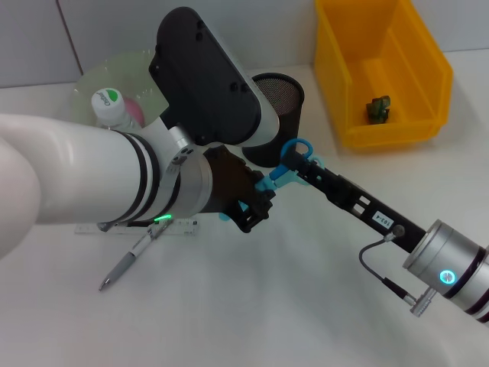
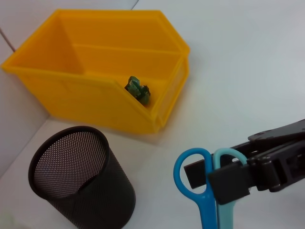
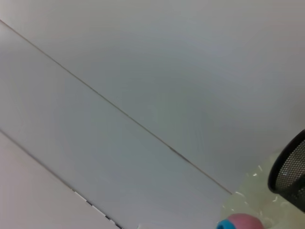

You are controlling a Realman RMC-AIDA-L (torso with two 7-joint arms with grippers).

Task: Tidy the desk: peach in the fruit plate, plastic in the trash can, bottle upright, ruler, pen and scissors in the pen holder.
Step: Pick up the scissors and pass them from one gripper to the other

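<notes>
Two arms crowd the middle of the desk here. The left gripper reaches in from the left and is clamped on the scissors [image 1: 293,159], pinching them below the blue and teal handle loops. In the left wrist view you can see those loops [image 2: 202,179] side by side at the top with the rest of the scissors dropping straight down below the black fingers [image 2: 228,183], so the long axis is pretty much vertical, handles up. The blades run out of frame.

The mesh pen holder [image 1: 276,115] sits just beyond that gripper, a bit to its right, upright with its mouth open to the ceiling. The yellow trash can [image 1: 382,73] is farther off to the gripper's right, with a small green scrap of plastic [image 1: 377,108] lying inside.

The right gripper hangs right next to the left one, on its right. I can't tell whether its fingers are apart or together.

Down past the left gripper's left, the pen [image 1: 126,264] lies flat on the desk, pointing diagonally, with the ruler [image 1: 137,227] just behind it. The bottle [image 1: 107,103] stands upright behind the left arm, in front of the fruit plate [image 1: 114,69].
</notes>
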